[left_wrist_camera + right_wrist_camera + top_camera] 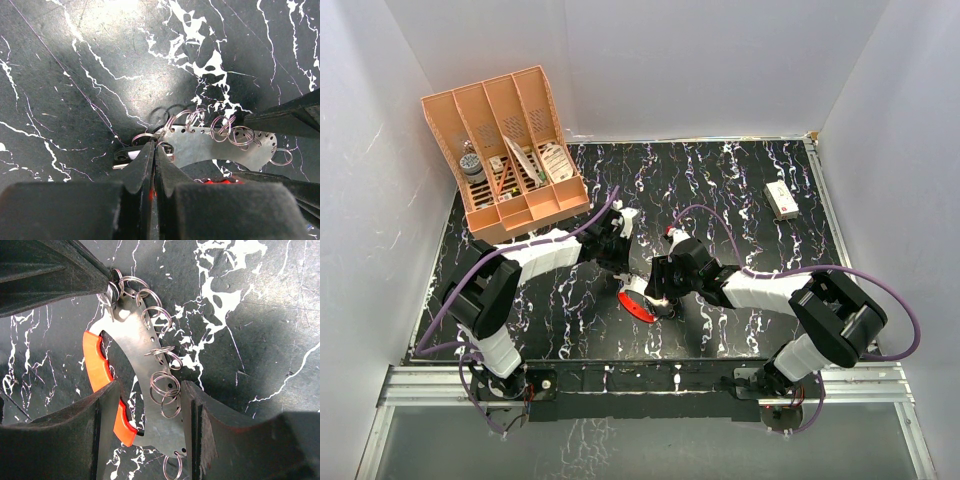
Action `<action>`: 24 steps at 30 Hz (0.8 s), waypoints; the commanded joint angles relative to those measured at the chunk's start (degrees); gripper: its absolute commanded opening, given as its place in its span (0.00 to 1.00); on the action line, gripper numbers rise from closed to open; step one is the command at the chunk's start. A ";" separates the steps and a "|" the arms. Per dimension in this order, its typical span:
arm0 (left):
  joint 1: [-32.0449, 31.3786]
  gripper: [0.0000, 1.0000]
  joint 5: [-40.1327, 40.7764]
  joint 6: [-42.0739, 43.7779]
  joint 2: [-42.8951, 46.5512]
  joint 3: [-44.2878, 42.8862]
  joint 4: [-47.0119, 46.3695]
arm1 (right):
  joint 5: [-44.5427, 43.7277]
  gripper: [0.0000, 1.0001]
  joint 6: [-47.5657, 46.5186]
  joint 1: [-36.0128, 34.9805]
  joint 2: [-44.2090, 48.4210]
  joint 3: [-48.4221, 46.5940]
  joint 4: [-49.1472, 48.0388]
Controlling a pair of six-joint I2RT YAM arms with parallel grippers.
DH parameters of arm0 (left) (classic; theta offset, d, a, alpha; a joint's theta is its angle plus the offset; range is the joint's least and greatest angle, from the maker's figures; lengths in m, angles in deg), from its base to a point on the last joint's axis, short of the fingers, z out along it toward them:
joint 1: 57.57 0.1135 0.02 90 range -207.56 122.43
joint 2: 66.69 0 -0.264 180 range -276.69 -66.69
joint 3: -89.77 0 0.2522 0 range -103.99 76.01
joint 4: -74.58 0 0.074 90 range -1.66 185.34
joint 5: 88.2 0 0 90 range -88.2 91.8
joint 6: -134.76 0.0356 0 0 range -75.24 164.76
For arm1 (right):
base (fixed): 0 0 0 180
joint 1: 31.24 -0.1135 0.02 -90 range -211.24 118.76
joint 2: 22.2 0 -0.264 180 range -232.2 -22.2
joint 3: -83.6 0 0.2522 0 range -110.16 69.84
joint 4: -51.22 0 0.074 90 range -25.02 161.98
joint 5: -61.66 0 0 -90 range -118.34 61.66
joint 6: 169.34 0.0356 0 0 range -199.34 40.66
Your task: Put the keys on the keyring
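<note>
Both pincers are committed to the threading step: the keyring lies between the part-open fingers of the right pincer, while the left pincer is pinched shut at the keyring's far end, with the keys seen just beside its tip. Next, a fine alignment of key hole and ring is judged to be called for

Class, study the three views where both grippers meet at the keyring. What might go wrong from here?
One: the left gripper is shut, only its very tips at the end of the keyring, beside the key; so slight a hold could slip and drop the key. Two: the right gripper is only part open around the keyring, not gripping it; a sideways push might twist it away. Three: the many split rings crowding its edge could snag the key.
</note>
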 commanded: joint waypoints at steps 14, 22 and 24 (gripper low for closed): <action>0.04 0.00 1.29 7.05 13.63 -8.65 10.35 | -8.21 0.64 -5.37 0.57 4.21 -8.68 1.01; 0.04 0.00 -2.67 10.00 17.70 -7.01 7.36 | -5.56 0.65 -7.79 3.32 10.94 -7.79 -2.22; 0.04 0.00 -3.56 10.92 18.92 -5.68 5.89 | -3.14 0.64 -7.99 4.67 12.56 -6.83 -3.79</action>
